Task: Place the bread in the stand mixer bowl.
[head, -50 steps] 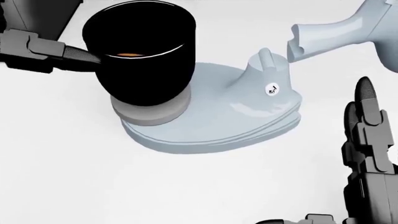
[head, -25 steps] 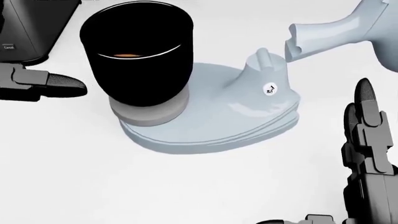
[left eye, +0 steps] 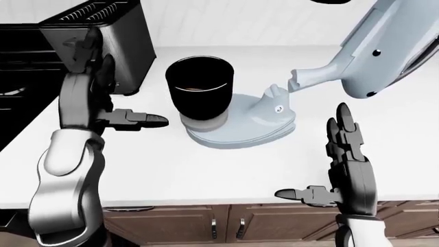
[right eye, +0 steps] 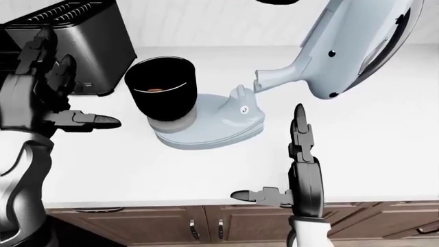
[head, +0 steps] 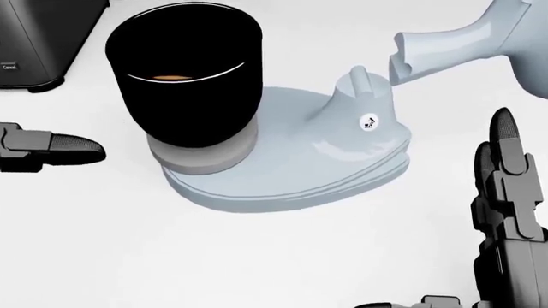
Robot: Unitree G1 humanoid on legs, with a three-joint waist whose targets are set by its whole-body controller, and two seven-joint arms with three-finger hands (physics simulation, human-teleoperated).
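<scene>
Nearest, at the bottom of the left-eye view, brown cabinet doors [left eye: 226, 224] with dark handles sit under the edge of the white counter [left eye: 206, 170]. Over that edge the right hand [left eye: 346, 170] stands upright with its fingers [left eye: 341, 126] straight and spread and the thumb out to the view's left, holding nothing. The left hand [left eye: 92, 87] is raised at the view's left, its fingers likewise open and empty, with one finger pointing toward the bowl but well short of it. Between the hands, farther up the counter, stands the pale blue stand mixer [left eye: 240, 123], its base resting flat and its tilt head [left eye: 374, 49] swung up toward the view's upper right. The black stand mixer bowl [head: 184, 80] sits upright on the base's grey seat, and a small orange-brown patch inside it, seen in the head view, is the bread [head: 171, 77] lying low in the bowl. Beyond the left hand, a dark toaster [left eye: 113, 38] stands on the counter near the white wall [left eye: 261, 20].
</scene>
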